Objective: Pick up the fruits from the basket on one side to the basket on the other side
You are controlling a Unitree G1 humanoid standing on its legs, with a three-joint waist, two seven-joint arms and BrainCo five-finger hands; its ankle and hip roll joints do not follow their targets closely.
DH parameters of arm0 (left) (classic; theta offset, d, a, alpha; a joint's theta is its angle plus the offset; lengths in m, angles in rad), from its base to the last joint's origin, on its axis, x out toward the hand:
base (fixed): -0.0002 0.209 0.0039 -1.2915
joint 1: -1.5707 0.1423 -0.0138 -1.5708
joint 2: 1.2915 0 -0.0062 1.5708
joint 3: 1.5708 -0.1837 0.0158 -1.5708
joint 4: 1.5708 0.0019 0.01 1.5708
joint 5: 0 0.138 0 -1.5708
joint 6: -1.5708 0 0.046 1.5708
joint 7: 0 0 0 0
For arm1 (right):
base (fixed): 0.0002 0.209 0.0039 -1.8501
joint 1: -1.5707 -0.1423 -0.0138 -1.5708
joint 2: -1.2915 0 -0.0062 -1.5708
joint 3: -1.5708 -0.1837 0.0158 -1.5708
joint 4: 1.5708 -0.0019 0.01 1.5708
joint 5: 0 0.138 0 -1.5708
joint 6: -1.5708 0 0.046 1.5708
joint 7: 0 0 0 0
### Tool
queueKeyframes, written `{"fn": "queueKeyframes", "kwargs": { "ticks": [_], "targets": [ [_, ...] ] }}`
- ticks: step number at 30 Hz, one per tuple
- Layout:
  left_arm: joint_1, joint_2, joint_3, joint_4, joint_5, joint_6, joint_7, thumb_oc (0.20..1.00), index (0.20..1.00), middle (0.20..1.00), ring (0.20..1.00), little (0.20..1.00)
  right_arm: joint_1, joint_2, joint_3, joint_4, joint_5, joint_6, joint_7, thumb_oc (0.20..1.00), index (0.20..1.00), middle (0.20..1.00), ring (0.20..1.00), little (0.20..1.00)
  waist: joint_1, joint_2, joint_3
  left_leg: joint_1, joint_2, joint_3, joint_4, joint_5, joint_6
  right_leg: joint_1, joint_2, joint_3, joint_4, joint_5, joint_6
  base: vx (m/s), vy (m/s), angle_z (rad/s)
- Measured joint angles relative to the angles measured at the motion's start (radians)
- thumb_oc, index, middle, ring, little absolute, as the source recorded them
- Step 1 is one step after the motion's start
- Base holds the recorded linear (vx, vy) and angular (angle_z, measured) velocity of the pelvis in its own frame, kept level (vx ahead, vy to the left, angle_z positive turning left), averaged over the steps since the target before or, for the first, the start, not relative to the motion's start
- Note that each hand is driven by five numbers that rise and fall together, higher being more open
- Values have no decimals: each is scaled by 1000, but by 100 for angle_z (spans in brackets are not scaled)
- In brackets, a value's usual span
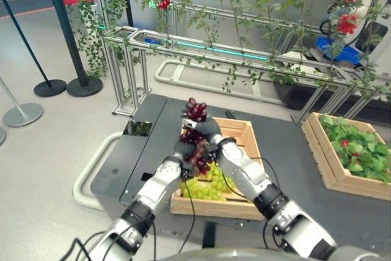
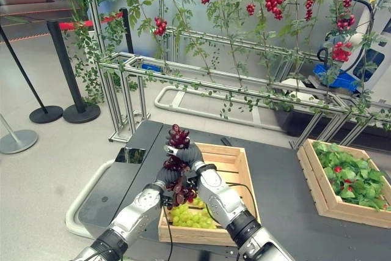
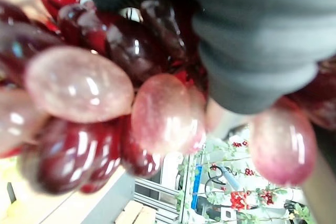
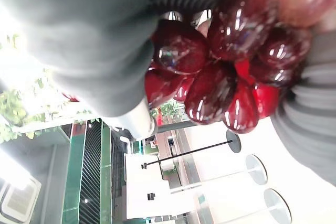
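The dark platform [image 1: 305,169] carries 2 wooden crates. The nearer crate [image 1: 244,151] sits right in front of the robot and holds 1 bunch of green grapes [image 1: 204,189] at its near end. The 2nd crate [image 1: 324,163] lies well apart on the right, full of green leaves with a few red fruits among them. Behind the platform stands a metal frame [image 1: 131,71] hung with vines and red berry clusters; 2 black stanchions [image 1: 73,47] and 2 silver post bases [image 1: 21,114] stand on the floor to the left.

1 bunch of dark red grapes [image 1: 196,110] is lifted clear above the nearer crate, between the 2 hands. The right hand [image 1: 208,129] is closed around the bunch's upper part, with grapes showing above it. The left hand [image 1: 184,148] meets the bunch from below, touching its lower grapes [image 1: 200,162]; whether its fingers are curled or straight cannot be told.
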Motion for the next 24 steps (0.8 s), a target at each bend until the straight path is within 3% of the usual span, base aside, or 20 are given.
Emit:
{"fn": "queueKeyframes", "kwargs": {
  "ticks": [18, 19, 20, 21, 24],
  "targets": [
    [24, 1, 11, -26, 2, -11, -4, 200, 200, 200, 200, 200, 40, -19, -5, -46, 6, -7, 37, 200, 200, 200, 200, 200, 1, 4, 3, 13, 4, 53, -13, -4, 6, -18, 3, 24, 4, -4, -5, -24, 9, -8],
    [28, 7, 20, -31, 2, -12, -4, 200, 200, 200, 200, 200, 40, -20, -5, -50, 4, -6, 40, 235, 235, 235, 235, 235, 1, 9, 7, 13, 8, 74, -10, -5, 8, -29, 0, 17, 10, -12, 6, -116, -17, -41],
    [32, 1, 27, -35, 2, -12, -4, 200, 200, 200, 200, 200, 39, -20, -5, -51, 2, -6, 43, 834, 834, 834, 834, 834, 2, 17, 12, 14, 17, 87, -10, -7, 11, -34, -4, -2, 19, -28, 28, -113, -12, -41],
    [36, -3, 34, -42, 2, -12, -4, 200, 200, 200, 200, 200, 39, -19, -5, -54, 0, -6, 43, 1000, 1000, 1000, 1000, 1000, 2, 27, 19, 14, 25, 98, -11, -8, 11, -36, -7, -20, 41, -45, 53, -152, -50, -28],
    [42, -14, 64, -56, 2, -13, -4, 200, 200, 200, 200, 200, 44, -61, -5, -92, -4, -6, 72, 1000, 1000, 1000, 1000, 1000, 1, 84, 57, 15, 74, 122, -8, -10, 6, -55, -76, -47, 212, -118, 89, -110, -57, -6]
  ]
}}
